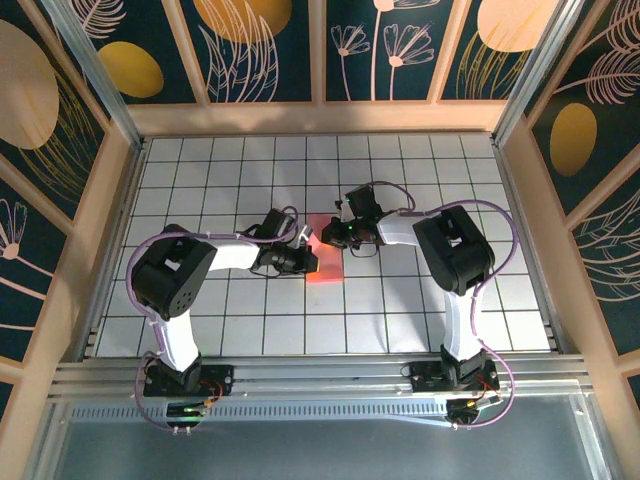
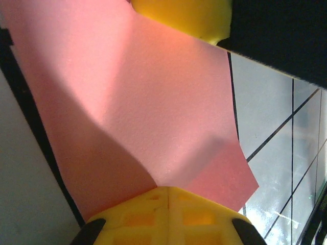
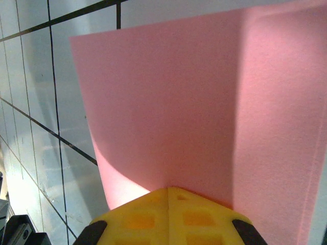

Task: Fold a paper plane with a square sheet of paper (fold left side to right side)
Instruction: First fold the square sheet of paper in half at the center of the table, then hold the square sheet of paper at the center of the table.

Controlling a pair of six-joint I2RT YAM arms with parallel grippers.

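Open grid table surrounds the square sheet of paper, left hand and right hand seemingly pressing on it.

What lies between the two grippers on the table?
The pink paper, seen from above: it spans the gap between the left gripper and the right gripper, both shut and pressing on it.

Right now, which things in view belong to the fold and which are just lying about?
Job: square sheet of paper; left gripper and right gripper, jaws shut and pressing on it.
Just surroundings: grid table; patterned walls.
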